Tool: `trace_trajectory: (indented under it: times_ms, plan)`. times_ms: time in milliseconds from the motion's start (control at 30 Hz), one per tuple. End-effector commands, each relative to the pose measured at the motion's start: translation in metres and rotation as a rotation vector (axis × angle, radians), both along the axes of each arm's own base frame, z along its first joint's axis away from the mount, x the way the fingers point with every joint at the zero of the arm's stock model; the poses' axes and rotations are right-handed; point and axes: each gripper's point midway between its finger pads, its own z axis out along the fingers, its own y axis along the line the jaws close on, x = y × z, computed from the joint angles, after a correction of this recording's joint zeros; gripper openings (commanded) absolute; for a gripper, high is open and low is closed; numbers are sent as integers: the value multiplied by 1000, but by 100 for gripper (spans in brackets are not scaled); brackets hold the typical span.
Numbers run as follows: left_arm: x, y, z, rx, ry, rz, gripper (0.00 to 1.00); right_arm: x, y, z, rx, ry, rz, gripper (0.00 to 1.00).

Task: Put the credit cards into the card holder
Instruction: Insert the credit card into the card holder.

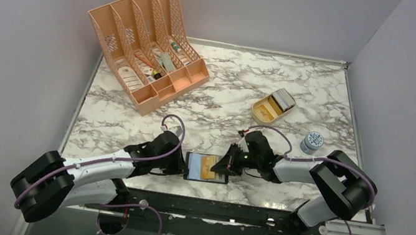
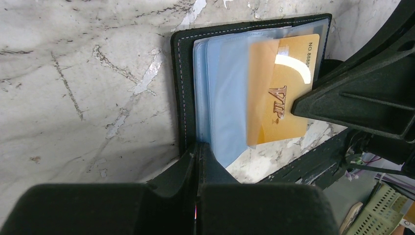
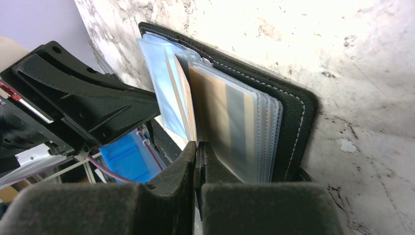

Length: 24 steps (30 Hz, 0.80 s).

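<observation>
The left claw [image 2: 198,154] pinches the floppy card holder [image 2: 182,98] by its edge, and the right claw [image 3: 198,147] squeezes the gold card [image 2: 274,112], likely thin, stiff and slippery, by its side.

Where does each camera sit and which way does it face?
Top external: above, behind the bases, looking down on the table; both arms show, left tool and right tool meeting at the card holder.
Left wrist: on the left arm, looking past its shut tool at the gold VIP card.
Right wrist: on the right arm, looking past its shut tool at the plastic sleeves.
Both wrist views share the card holder and the other tool.
</observation>
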Motion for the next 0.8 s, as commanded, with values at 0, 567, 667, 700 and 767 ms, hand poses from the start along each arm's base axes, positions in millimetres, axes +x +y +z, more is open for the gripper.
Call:
trace_trajectory:
  times_ms: [0,567,667,700,767]
  plan:
    - [-11,-3,-4,-18,34,-32,1,0,3,-4,-7,-10,-6,1]
    - [-12,-3,-3,-27,36,-34,1,-11,12,-5,-27,-19,40,5]
    - [-12,-3,-2,-31,34,-32,1,-12,11,-9,-73,-11,52,13]
    - [-12,-3,-2,-32,33,-31,1,-10,7,-11,-108,-13,43,16]
    - [-12,-3,-2,-33,32,-30,1,-6,-1,-10,-168,-35,34,23]
